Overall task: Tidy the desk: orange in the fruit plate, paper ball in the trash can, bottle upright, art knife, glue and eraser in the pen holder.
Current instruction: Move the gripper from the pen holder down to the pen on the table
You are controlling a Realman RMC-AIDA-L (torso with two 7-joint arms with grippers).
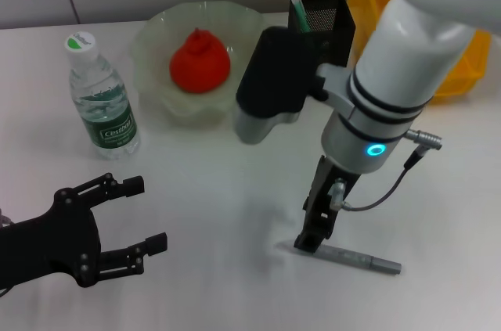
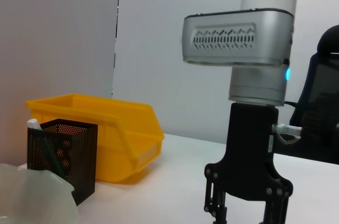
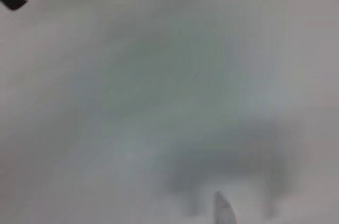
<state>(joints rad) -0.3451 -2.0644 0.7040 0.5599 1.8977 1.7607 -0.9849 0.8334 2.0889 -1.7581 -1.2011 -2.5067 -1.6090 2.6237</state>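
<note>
Judged the main risk as a slip: slim grey pen-shaped art knife (image 1: 358, 258) lay flat on the white desk (image 1: 227, 214), offering little height to pinch — likely to skid or roll away, or tip out, if caught only at its end. Could also strike the rim of the black mesh pen holder (image 1: 327, 19) on the way in, given the long body.

Stood the right gripper (image 1: 311, 239) nearly vertical, tips down at the near end of the knife, touching or just beside it; the fingers were partly apart, not clamped. Extended the rest of the knife away toward the robot's right.

Hovered the left gripper (image 1: 139, 215) low on the left, fingers spread, holding nothing.
</note>
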